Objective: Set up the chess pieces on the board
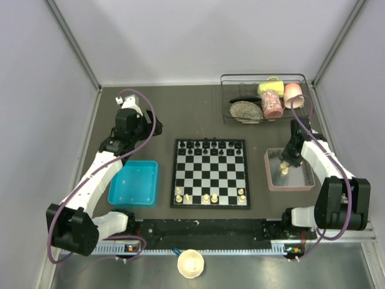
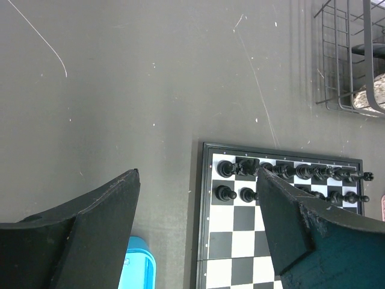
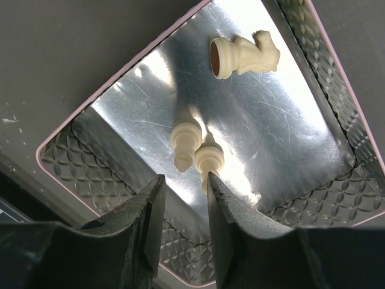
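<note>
Some of your chess pieces (image 1: 206,197) already stand along the near edge of the board (image 1: 219,174), in loose groups at the left, the middle and the right of that edge. Three more lie on the shiny floor of the pink tray (image 3: 72,129), just right of the board. In that tray the knight (image 3: 243,55) lies on its side by itself, and the other two lie close together nearer your right gripper (image 3: 184,179). That gripper is down inside the tray with its jaws only slightly apart and nothing between them. One of the paired pieces sits right at the tip of the finger (image 3: 219,205) on the right of the wrist view; you cannot tell whether they touch. The black pieces (image 2: 283,171) fill the far two rows of the board. Your left gripper (image 2: 197,174) hangs above the table (image 2: 120,90) off the board's far left corner, jaws spread wide and holding nothing. A blue tray (image 1: 133,182) lies left of the board, and a wire basket (image 1: 264,99) with cups sits at the far right.
</note>
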Tool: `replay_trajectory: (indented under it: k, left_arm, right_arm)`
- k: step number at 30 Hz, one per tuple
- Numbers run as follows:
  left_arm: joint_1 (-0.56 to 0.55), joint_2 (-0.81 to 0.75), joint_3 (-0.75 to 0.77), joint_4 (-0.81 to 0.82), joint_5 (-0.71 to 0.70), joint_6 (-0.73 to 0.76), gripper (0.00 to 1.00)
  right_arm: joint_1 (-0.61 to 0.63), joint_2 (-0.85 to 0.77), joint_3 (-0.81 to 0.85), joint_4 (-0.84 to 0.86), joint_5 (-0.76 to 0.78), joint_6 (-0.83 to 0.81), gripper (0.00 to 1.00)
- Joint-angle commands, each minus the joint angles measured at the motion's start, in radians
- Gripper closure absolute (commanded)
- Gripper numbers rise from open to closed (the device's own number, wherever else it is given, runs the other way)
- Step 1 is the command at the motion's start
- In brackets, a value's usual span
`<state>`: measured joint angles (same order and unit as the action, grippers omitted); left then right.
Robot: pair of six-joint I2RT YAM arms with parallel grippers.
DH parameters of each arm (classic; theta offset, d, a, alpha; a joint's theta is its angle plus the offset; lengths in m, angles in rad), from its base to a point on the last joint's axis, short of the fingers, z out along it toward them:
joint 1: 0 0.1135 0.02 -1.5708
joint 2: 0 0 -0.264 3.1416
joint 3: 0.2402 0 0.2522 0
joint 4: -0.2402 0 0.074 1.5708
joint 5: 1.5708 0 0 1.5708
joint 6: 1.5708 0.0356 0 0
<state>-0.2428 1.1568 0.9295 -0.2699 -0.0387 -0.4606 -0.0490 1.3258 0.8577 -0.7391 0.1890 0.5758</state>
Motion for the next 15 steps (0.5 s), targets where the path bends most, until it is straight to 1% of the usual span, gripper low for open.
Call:
replay_trajectory:
  k: [1, 15]
  left_arm:
    - [-0.001, 0.003, 0.023, 0.046, -0.013, 0.014, 0.17]
    - [-0.001, 0.003, 0.019, 0.047, -0.018, 0.017, 0.17]
  right_arm:
    - [-0.012, 0.018, 0.032, 0.033, -0.002, -0.004, 0.67]
    - [-0.012, 0.056, 0.029, 0.064, 0.012, -0.008, 0.71]
